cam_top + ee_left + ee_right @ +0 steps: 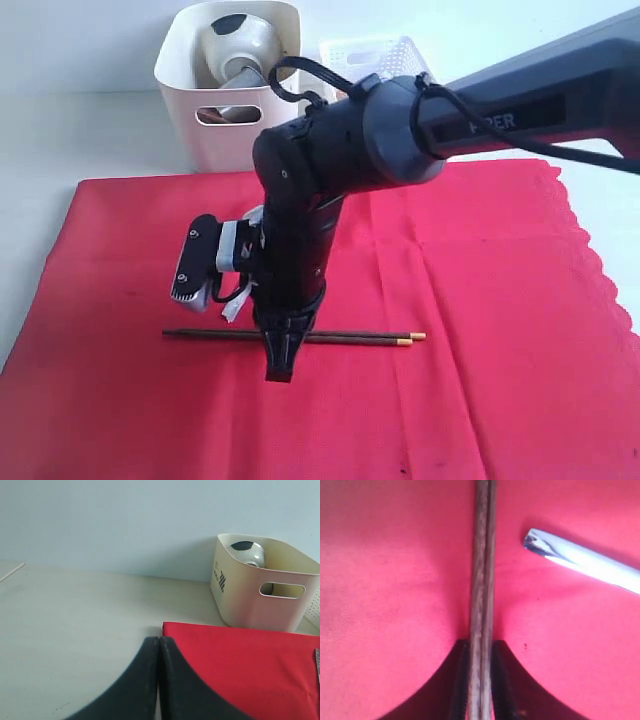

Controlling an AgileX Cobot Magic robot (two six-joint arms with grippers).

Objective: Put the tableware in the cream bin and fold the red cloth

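Note:
The dark yellow-tipped chopsticks (370, 339) lie side by side on the red cloth (480, 300). My right gripper (278, 362) points down over them and is shut on the chopsticks (482, 580), one finger on each side. A silver knife (590, 562) rests on the cloth close beside them. The cream bin (235, 140) stands behind the cloth with a pale bowl (240, 40) tipped inside; in the left wrist view the cream bin (250, 605) shows a shiny steel piece (247, 552) in it. My left gripper (159, 641) is shut and empty, above the table by a corner of the red cloth (240, 665).
A white lattice basket (375, 55) stands beside the bin, to its right. The right arm (520, 110) reaches in from the right across the cloth. The pale table (75, 620) runs to a light wall behind.

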